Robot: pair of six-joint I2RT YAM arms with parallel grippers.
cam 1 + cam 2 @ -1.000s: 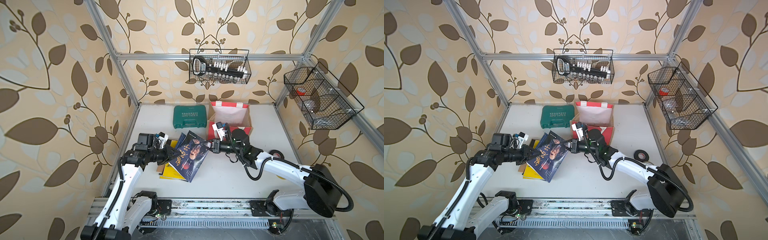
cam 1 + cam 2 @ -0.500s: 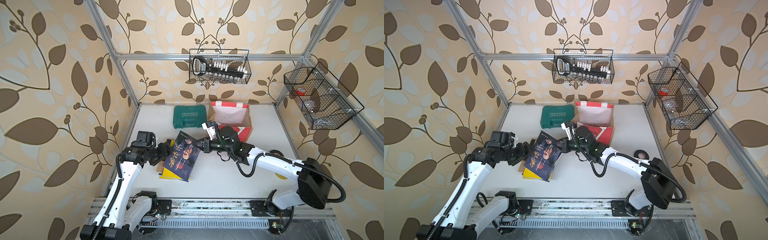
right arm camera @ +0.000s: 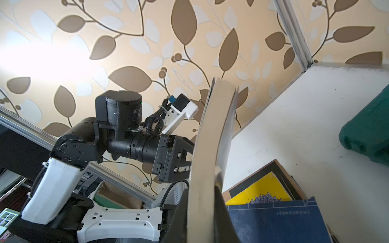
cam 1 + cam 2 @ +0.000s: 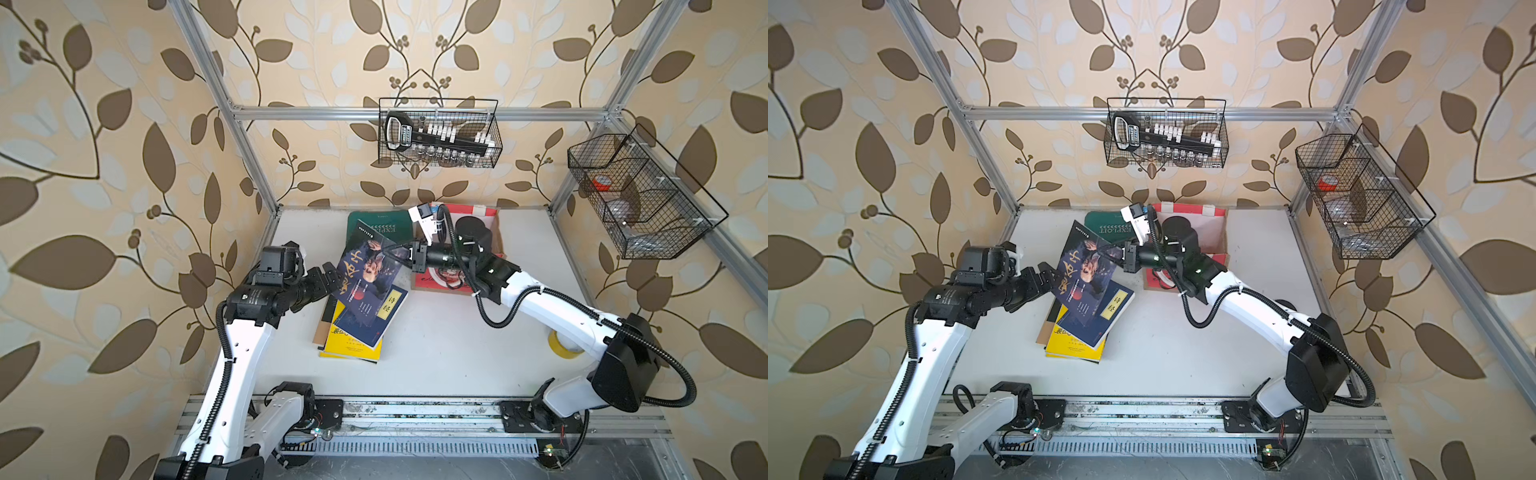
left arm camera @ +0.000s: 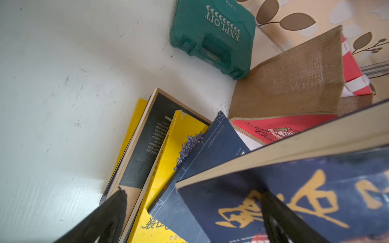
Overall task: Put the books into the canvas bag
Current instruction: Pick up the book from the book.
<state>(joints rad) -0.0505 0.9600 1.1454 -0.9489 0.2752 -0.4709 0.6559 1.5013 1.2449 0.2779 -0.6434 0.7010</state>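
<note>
The books [image 4: 352,337] lie fanned left of the table's [image 4: 449,353] centre, thin yellow and navy paperbacks. One glossy navy paperback [image 4: 368,272] tilts above them, pinched in the right gripper's [image 4: 397,254] closed jaws. The left gripper [image 4: 328,274] shows jaws spread wide beside it. The coarse jute canvas bag [image 5: 294,73] stands just to the right in the frame.

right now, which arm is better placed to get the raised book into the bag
Right, probably: the right tool is shut on the dark book near the canvas bag; the left tool is open, farther from it.
</note>
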